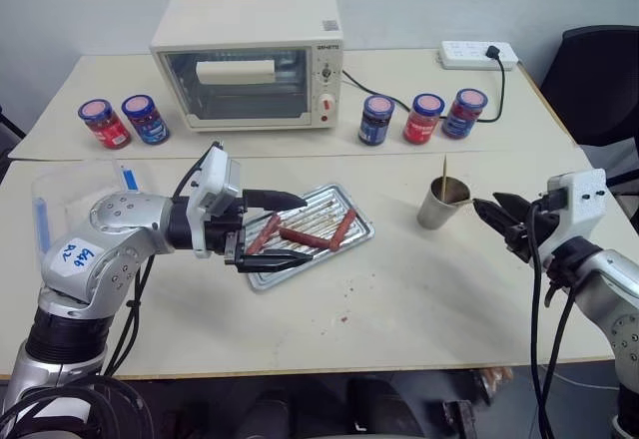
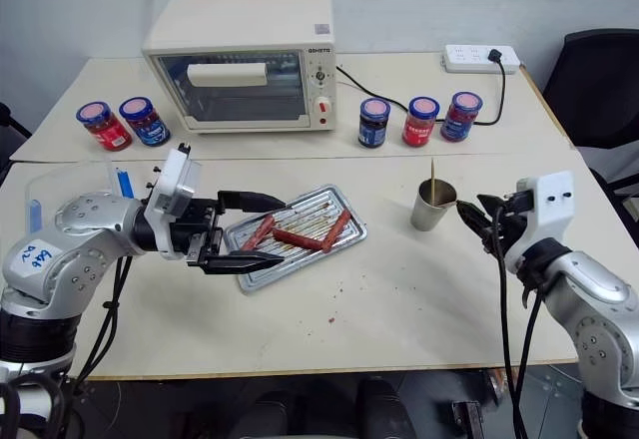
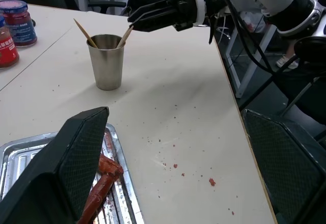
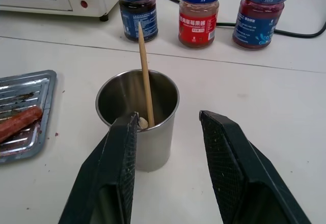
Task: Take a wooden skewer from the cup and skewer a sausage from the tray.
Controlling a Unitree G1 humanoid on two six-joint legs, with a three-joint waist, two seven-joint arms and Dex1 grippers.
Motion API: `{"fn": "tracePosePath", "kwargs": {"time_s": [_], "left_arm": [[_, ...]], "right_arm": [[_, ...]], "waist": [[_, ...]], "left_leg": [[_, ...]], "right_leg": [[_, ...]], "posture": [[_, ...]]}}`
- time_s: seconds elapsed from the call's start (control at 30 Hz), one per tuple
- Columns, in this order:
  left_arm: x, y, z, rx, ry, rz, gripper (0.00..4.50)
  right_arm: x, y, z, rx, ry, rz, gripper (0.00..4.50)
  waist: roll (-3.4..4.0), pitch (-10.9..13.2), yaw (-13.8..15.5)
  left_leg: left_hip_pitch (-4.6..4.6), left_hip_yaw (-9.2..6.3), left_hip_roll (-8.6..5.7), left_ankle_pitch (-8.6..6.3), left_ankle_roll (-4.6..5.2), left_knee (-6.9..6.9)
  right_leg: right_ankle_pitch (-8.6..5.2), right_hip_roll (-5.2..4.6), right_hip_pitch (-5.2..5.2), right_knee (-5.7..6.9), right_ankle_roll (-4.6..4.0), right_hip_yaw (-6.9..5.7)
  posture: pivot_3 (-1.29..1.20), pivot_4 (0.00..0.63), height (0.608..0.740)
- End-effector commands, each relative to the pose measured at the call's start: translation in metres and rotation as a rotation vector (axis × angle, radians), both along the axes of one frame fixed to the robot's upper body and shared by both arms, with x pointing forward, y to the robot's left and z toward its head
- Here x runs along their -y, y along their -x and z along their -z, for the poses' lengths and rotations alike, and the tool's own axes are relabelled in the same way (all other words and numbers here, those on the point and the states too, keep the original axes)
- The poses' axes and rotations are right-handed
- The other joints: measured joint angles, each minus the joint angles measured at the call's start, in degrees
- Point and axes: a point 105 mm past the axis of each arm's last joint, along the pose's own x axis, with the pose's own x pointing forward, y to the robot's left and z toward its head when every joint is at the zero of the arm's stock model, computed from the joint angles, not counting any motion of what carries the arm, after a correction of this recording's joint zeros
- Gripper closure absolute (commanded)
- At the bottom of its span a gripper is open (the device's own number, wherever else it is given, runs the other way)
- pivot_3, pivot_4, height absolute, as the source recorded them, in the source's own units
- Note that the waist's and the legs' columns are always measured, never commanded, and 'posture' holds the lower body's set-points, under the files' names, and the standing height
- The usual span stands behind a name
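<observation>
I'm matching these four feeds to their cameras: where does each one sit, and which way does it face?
Left and right eye views: on the head, looking forward and down at the tray, both arms showing.
Left wrist view: on the left wrist, looking across the table at the cup and the right gripper.
Right wrist view: on the right wrist, facing the cup past its open fingers.
All share the cup.

Handwritten blue marks on a white label [image 1: 72,256] stuck to the left arm, not legible. Small dark brand lettering [image 1: 329,47] on the toaster oven [image 1: 250,60] front, upper corner at 2 o'clock, unreadable. Jar labels [image 4: 197,28] carry print too small to read.
</observation>
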Motion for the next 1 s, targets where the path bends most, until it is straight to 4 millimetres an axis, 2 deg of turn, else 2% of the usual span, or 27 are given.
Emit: {"fn": "tracePosePath", "kwargs": {"time_s": [0.03,0.67,0.8,0.97,1.0], "left_arm": [[-0.003,0.000,-0.008,0.045,0.004,-0.006,0.00],[-0.004,-0.002,-0.010,0.058,0.000,-0.015,0.00],[-0.004,-0.002,-0.011,0.061,-0.001,-0.018,0.00],[-0.005,-0.002,-0.011,0.063,0.000,-0.021,0.00],[-0.005,-0.003,-0.011,0.064,0.000,-0.022,0.00]], "right_arm": [[-0.002,0.000,-0.008,0.039,0.014,-0.006,2.49],[-0.011,-0.011,-0.003,0.052,-0.017,-0.019,2.49],[-0.014,-0.013,-0.003,0.061,-0.028,-0.028,3.20],[-0.016,-0.014,-0.003,0.061,-0.029,-0.033,4.48],[-0.016,-0.015,-0.003,0.061,-0.027,-0.031,4.48]], "waist": [[0.00,0.00,0.02],[0.00,0.00,-0.03],[0.00,0.00,0.00],[0.00,0.00,-0.04],[0.00,0.00,-0.04]], "left_leg": [[0.00,0.00,0.00,0.00,0.00,0.00],[0.00,0.00,0.00,0.00,0.00,0.00],[0.00,0.00,0.00,0.00,0.00,0.00],[0.00,0.00,0.00,0.00,0.00,0.00],[0.00,0.00,0.00,0.00,0.00,0.00]], "right_leg": [[0.00,0.00,0.00,0.00,0.00,0.00],[0.00,0.00,0.00,0.01,0.00,0.00],[0.00,0.00,0.00,0.01,0.00,0.00],[0.00,0.00,0.00,0.01,0.00,0.00],[0.00,0.00,-0.01,0.01,0.00,0.00]], "posture": [[0.00,0.150,0.740],[0.00,0.150,0.740],[0.00,0.150,0.740],[0.00,0.150,0.740],[0.00,0.150,0.740]]}}
